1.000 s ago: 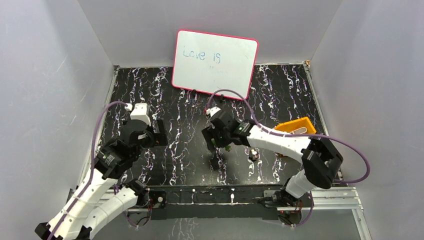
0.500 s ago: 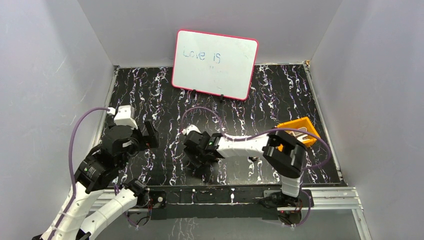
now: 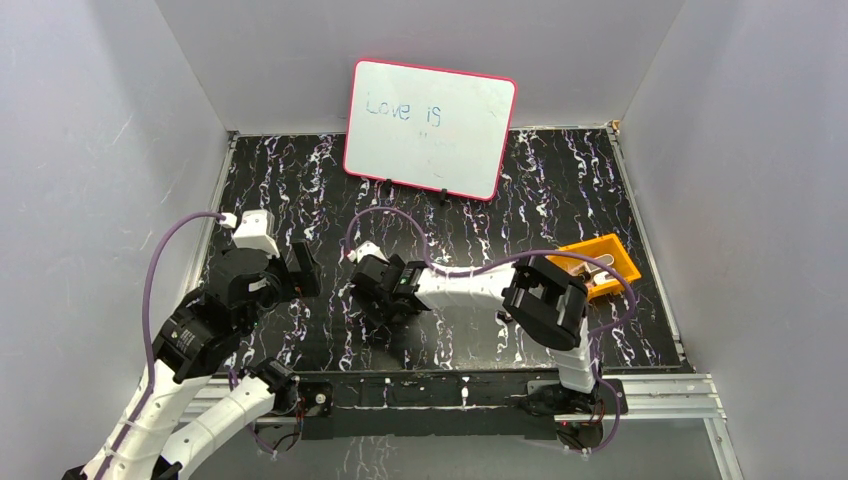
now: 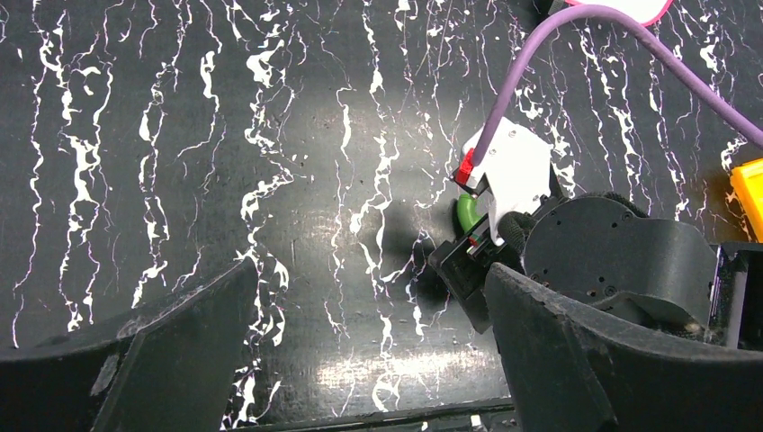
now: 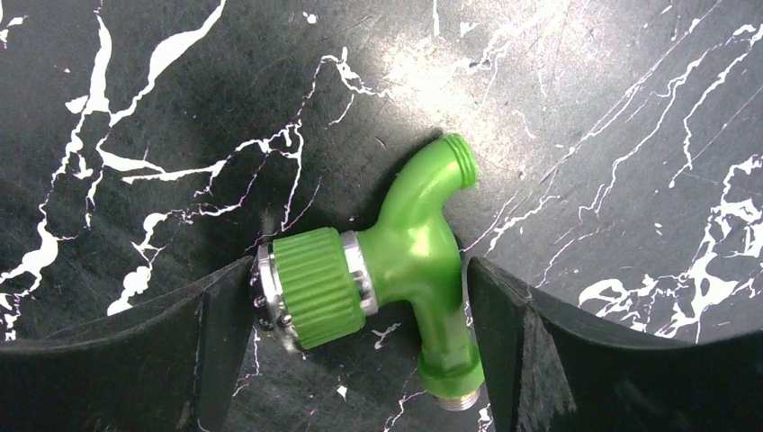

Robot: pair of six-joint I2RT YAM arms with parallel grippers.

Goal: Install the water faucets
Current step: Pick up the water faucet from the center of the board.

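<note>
The green plastic faucet (image 5: 396, 265) lies sideways between my right gripper's (image 5: 355, 288) fingers. Its ribbed knob with a silver ring touches the left finger (image 5: 216, 324); its body touches the right finger (image 5: 504, 333). The spout points up and the silver threaded end points down. In the top view my right gripper (image 3: 385, 290) is low over the table, left of centre. A green sliver of the faucet (image 4: 466, 211) shows under the right wrist in the left wrist view. My left gripper (image 3: 290, 272) is open and empty (image 4: 369, 306), just left of the right one.
An orange tray (image 3: 600, 262) with metal pieces sits at the right, and its corner shows in the left wrist view (image 4: 747, 189). A whiteboard (image 3: 430, 128) stands at the back. A purple cable (image 3: 470, 270) loops over the right arm. Grey walls enclose the black marbled table (image 3: 300, 190).
My right gripper has swung left and nearer with the faucet, from the table's centre to just beside the left gripper. The left arm has drawn back a little to the left.
</note>
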